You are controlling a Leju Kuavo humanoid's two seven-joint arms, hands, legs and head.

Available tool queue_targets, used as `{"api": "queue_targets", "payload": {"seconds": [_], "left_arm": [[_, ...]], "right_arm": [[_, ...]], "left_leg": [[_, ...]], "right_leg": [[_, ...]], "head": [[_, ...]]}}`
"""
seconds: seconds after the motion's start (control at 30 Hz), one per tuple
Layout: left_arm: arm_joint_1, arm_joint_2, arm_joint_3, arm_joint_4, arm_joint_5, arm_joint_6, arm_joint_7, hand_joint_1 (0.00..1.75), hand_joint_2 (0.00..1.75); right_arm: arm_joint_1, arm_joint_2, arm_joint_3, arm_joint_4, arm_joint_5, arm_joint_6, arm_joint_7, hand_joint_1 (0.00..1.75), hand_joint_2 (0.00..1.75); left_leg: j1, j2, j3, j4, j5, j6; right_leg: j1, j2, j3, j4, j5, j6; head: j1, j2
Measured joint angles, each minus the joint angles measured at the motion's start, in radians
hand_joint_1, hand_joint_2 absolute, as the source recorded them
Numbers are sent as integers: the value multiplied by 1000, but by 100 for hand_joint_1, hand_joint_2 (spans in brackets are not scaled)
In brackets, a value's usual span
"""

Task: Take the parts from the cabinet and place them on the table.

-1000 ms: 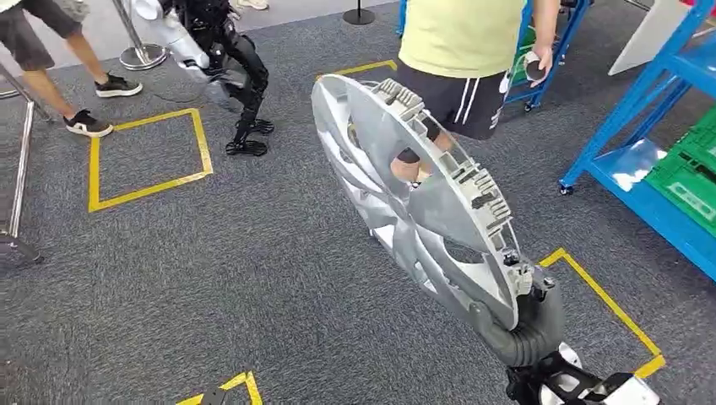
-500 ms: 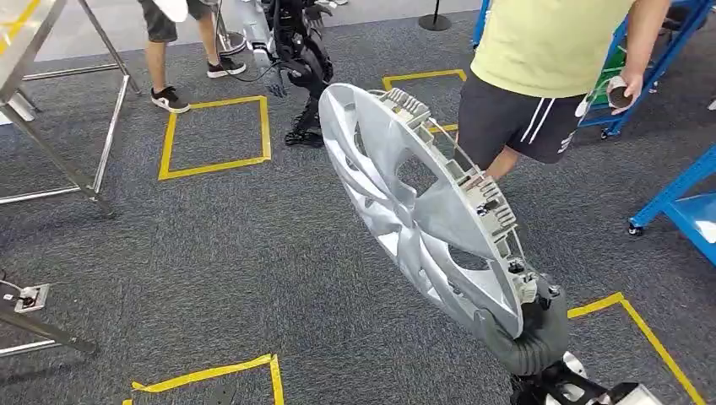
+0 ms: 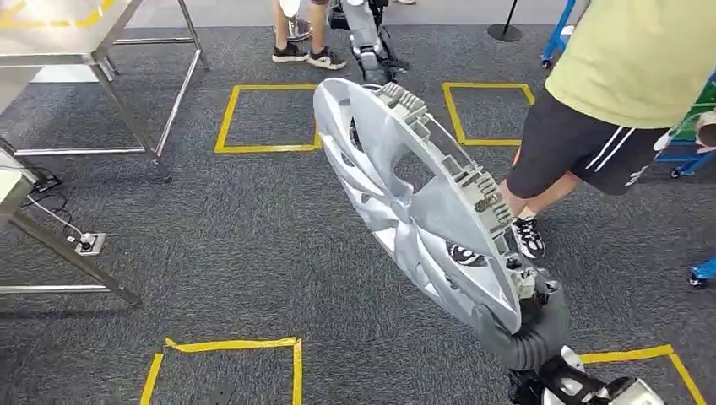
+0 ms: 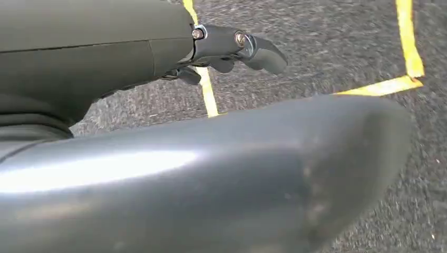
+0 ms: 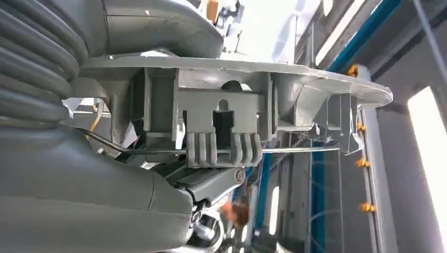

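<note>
Silver hubcap (image 3: 414,198) rides rim-pinched in right hand (image 3: 525,325), fingers closed on its lower edge, held up over the carpet (image 3: 211,245) for carrying. Left hand (image 4: 232,50) hangs empty, grip unclear. Tabletop (image 3: 59,29) far left, not reached.

Grey carpet (image 3: 236,236) with yellow tape squares (image 3: 268,118); metal table frame (image 3: 127,76).

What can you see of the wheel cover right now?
The wheel cover is a silver disc that looks like plastic, with curved spokes and openings between them. Grey clips and a thin wire ring run around the back of its rim. It stands on edge, tilted, above grey carpet. The right hand grips its lower rim; nothing else visibly touches it.
</note>
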Motion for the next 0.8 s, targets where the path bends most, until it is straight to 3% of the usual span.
{"api": "queue_targets", "payload": {"seconds": [0.03,0.07,0.1,0.13,0.17,0.2,0.23,0.27,0.3,0.33,0.37,0.43,0.47,0.5,0.53,0.57,0.63,0.67,0.7,0.73,0.8], "left_arm": [[-2,0,0,0,0,0,1,0,0],[-5,0,0,-1,0,0,0,0,0],[-6,-1,0,0,0,0,1,0,0],[-5,-1,0,0,0,0,2,0,0],[-3,-1,0,0,0,0,3,0,0],[-1,-1,0,0,0,0,3,0,0],[0,-1,0,0,0,0,3,0,0],[0,-1,0,0,0,0,3,0,0],[-1,-2,0,0,0,0,3,0,0],[-1,-3,0,0,-1,-1,3,0,0],[-3,-3,0,0,-2,-2,4,0,0],[-1,-3,0,0,-4,-3,4,0,0],[1,-3,0,0,-5,-5,5,0,0],[0,-2,0,0,-5,-9,6,0,0],[0,-2,0,0,-6,-9,6,0,0],[-4,-2,0,0,-6,-10,7,0,0],[-9,-2,0,0,-6,-11,9,0,0],[-8,-2,0,0,-6,-11,10,0,0],[-6,-2,0,1,-6,-11,10,0,0],[-5,-2,0,1,-6,-11,11,0,0],[-5,-2,0,0,-6,-11,11,0,0]], "right_arm": [[0,0,-1,0,0,0,0,175,175],[1,0,-1,0,-1,0,0,175,175],[2,0,-1,1,0,-1,0,175,175],[2,0,-2,2,0,-1,0,175,175],[4,0,-2,3,0,-2,0,175,175],[5,0,-2,5,0,-2,0,175,175],[5,0,-3,5,0,-2,0,175,175],[4,0,-3,5,0,-2,0,175,175],[4,0,-3,5,0,-2,0,175,175],[3,0,-3,5,1,-3,0,175,175],[5,0,-5,5,2,-5,0,175,175],[8,0,-6,5,3,-6,0,175,175],[9,0,-8,5,4,-6,0,175,175],[9,0,-8,5,5,-6,0,175,175],[10,0,-8,4,5,-6,0,175,175],[17,0,-10,-2,4,-8,0,175,175],[26,0,-13,-5,5,-8,0,175,175],[27,0,-13,-5,5,-8,0,175,175],[28,0,-14,-5,7,-6,0,175,175],[28,0,-14,-5,8,-6,0,175,175],[28,0,-14,-5,8,-5,0,175,175]], "left_leg": [[1,-11,-2,0,2,4],[1,-23,-4,0,4,10],[1,-37,-5,0,4,13],[0,-51,-6,1,5,14],[-1,-66,-7,1,5,14],[-1,-80,-7,3,5,13],[0,-94,-7,4,6,12],[0,-111,-7,6,7,10],[1,-126,-6,7,8,7],[3,-134,-10,8,10,3],[-3,-149,-17,12,12,-7],[3,-164,-22,3,20,-21],[5,-177,-25,-2,25,-30],[4,-175,-30,1,24,-34],[0,-120,-40,25,3,-34],[-2,-78,-66,84,-38,-36],[1,-50,-133,238,-115,-43],[2,-46,-159,301,-134,-47],[4,-44,-159,307,-126,-48],[6,-40,-134,267,-98,-50],[8,-15,-44,105,-25,-50]], "right_leg": [[-3,52,-11,31,-24,3],[-4,87,-43,98,-63,5],[-5,104,-87,189,-107,7],[-4,110,-124,261,-133,8],[-4,111,-149,303,-137,8],[-5,112,-149,295,-118,7],[-5,114,-129,248,-81,4],[-7,121,-89,164,-31,2],[-10,143,-40,62,16,0],[-17,206,-18,10,10,0],[-11,203,-21,4,16,-1],[-6,184,-23,5,19,-9],[-4,172,-22,3,22,-16],[-12,156,-20,-9,30,-26],[-10,144,-19,-12,32,-32],[-8,130,-19,-12,31,-40],[-4,99,-19,-12,28,-44],[-4,83,-19,-11,28,-44],[-4,71,-19,-11,28,-44],[-4,58,-18,-11,27,-43],[-5,35,-15,-8,22,-37]], "head": [[2,0],[8,0],[11,0],[11,0],[11,0],[11,0],[12,0],[13,0],[13,0],[14,0],[14,0],[13,0],[13,0],[13,0],[11,0],[2,0],[1,0],[1,0],[1,0],[0,0],[-1,0]]}}
